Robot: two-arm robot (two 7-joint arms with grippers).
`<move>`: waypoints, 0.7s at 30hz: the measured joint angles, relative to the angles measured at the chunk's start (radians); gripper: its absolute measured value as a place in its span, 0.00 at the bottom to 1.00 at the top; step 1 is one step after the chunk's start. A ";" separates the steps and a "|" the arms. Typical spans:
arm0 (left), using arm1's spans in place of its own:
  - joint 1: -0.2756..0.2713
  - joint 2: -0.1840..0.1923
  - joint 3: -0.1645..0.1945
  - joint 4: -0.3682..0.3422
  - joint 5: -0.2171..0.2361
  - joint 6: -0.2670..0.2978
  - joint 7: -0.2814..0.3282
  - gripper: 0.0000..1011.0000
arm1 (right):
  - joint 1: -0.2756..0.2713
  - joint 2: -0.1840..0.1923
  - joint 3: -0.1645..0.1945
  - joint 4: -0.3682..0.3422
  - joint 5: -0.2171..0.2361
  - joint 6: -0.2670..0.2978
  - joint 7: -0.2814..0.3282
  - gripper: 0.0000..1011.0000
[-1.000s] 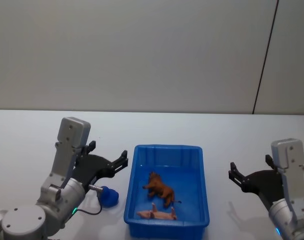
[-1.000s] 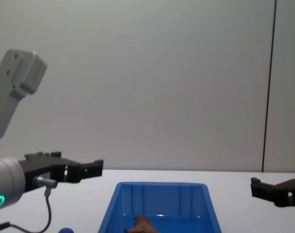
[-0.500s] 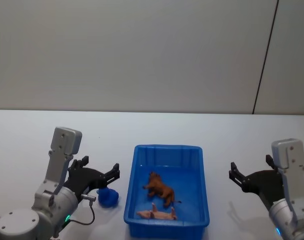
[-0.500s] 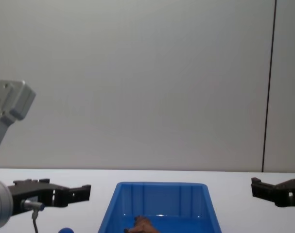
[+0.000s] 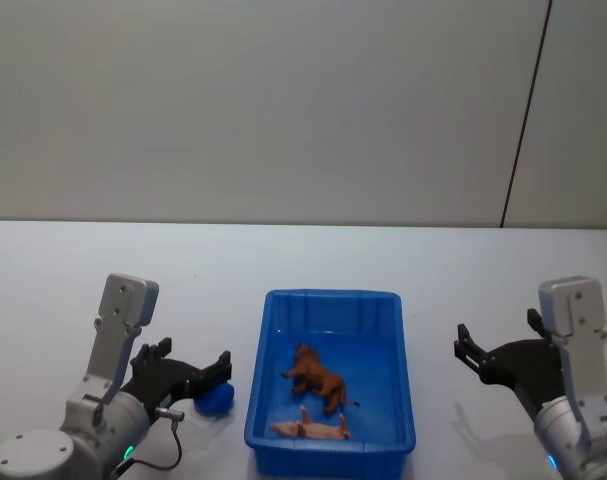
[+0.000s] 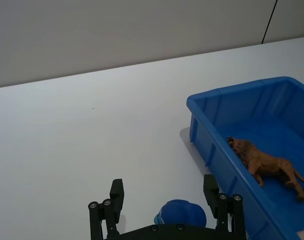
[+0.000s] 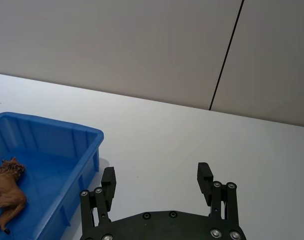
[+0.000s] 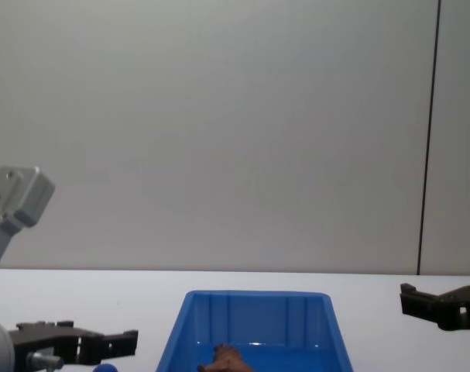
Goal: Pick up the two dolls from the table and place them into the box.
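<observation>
The left gripper (image 6: pixel 164 210), jaws wide, is above the blue doll (image 6: pixel 181 215) lying on the worktop (image 5: pixel 63 270) just beside the box (image 5: pixel 330 452). The right gripper (image 5: pixel 493 348), also wide, waits to the right of the box.

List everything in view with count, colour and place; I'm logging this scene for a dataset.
Bright blue rectangular plastic box: one, blue, mid-table.
Brown lion-shaped toy: one, brown, inside the box.
Pale pink toy: one, pinkish, inside the box near its front wall.
Rounded blue doll: one, blue, on the table left of the box.
White flat table: one, white.
Left gripper: open, above the blue doll.
Right gripper: open, right of the box.
</observation>
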 joint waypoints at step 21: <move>-0.021 -0.019 0.006 0.095 0.027 0.013 -0.049 0.85 | 0.000 0.000 0.000 0.000 0.000 0.000 0.000 0.99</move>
